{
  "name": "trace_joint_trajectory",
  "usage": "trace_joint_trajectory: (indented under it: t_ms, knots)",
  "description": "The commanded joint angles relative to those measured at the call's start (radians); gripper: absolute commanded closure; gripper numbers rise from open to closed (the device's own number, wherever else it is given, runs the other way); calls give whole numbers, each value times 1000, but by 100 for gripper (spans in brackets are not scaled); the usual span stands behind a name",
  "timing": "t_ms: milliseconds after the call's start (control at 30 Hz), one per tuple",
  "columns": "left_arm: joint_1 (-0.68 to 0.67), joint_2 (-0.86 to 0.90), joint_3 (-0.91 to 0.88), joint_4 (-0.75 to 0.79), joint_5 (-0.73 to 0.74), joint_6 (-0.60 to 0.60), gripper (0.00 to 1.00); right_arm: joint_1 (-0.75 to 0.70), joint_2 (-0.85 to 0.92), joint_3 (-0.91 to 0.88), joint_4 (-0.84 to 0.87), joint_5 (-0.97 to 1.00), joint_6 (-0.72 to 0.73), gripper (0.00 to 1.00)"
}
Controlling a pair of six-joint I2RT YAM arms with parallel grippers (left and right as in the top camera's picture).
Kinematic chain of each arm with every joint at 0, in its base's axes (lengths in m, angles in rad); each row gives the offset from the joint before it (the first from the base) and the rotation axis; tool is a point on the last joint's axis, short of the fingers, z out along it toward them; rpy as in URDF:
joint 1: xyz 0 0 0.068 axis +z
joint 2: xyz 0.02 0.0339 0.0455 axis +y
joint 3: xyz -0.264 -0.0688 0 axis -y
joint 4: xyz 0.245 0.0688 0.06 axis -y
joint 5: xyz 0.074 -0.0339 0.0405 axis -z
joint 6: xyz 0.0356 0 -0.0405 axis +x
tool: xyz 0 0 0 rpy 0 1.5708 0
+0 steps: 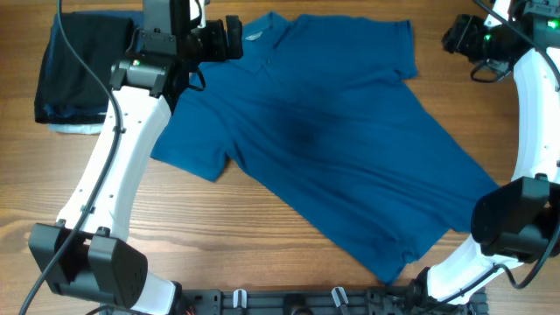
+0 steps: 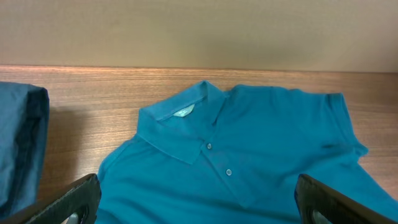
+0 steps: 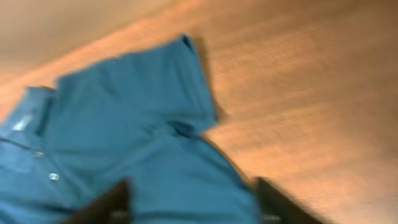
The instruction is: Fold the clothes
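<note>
A medium-blue polo shirt (image 1: 350, 149) lies spread front-up on the wooden table, collar (image 1: 260, 33) at the far side and hem toward the near right. My left gripper (image 1: 233, 38) hovers at the collar's left side; in the left wrist view its jaws (image 2: 199, 208) are wide open over the shirt (image 2: 249, 155) below the placket, holding nothing. My right gripper (image 1: 457, 37) is past the far right sleeve, off the shirt. The right wrist view is blurred; its jaws (image 3: 193, 202) are open and empty above the shirt (image 3: 124, 124) near that sleeve.
A stack of folded dark navy garments (image 1: 79, 70) with a pale blue edge sits at the far left corner; it also shows in the left wrist view (image 2: 22, 143). Bare wood (image 1: 219, 236) lies near and left of the shirt.
</note>
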Motion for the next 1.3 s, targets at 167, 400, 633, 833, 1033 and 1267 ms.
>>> trace_joint_trajectory:
  t_ms: [167,400,633,833,1033,1267]
  knots:
    - [4,5,-5,0,-2,-6,0,74,161,-5,84,-94,-19,96]
    - [4,5,-5,0,-2,-6,0,84,399,-5,208,-91,-20,96]
    - [4,5,-5,0,-2,-6,0,86,451,-6,236,-17,-17,96]
    - [4,5,-5,0,-2,-6,0,86,485,-25,250,31,-10,96]
    - [4,5,-5,0,-2,-6,0,90,531,-26,288,31,17,96]
    - [4,5,-5,0,-2,-6,0,90,595,-26,403,134,16,96]
